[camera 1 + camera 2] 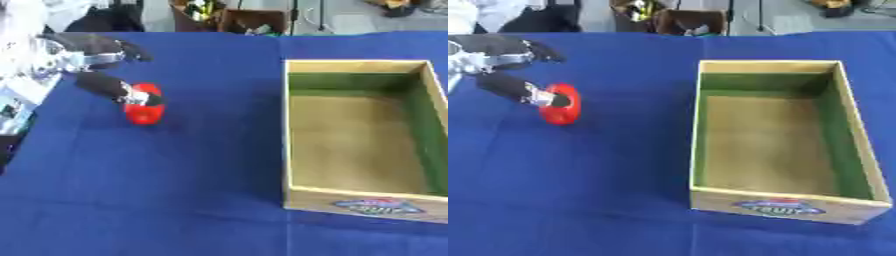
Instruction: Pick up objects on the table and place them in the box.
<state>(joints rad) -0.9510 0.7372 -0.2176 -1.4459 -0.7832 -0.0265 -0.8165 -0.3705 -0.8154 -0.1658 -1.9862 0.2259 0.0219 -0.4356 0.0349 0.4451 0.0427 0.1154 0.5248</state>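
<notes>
At the far left we have our left hand [96,62] reaching in over the blue tablecloth [201,165]. Its fingers are spread rather than curled: one dark finger [109,86] lies against the top of the red object [145,106], and another points to the right, above and clear of it. We judge the hand to be open and only touching, not yet holding anything.

The red object sits on the cloth at the left, toward the far half of the table, well apart from the box. It is small, rounded and somewhat oval, with a smooth, plain red surface. We would expect it to be light and fairly stiff, and its curved, possibly slick skin could let it roll or squirt out if we press on one side only. The sensible hold, as we see it, is across its narrower middle, with the thumb on one flank and the fingers on the opposite one, so that it cannot roll away.

To the right stands the wooden box [287,130], open at the top, green inside its walls, with a coloured label on its near wall. Nothing shows inside it. Our right hand does not appear in either view.
</notes>
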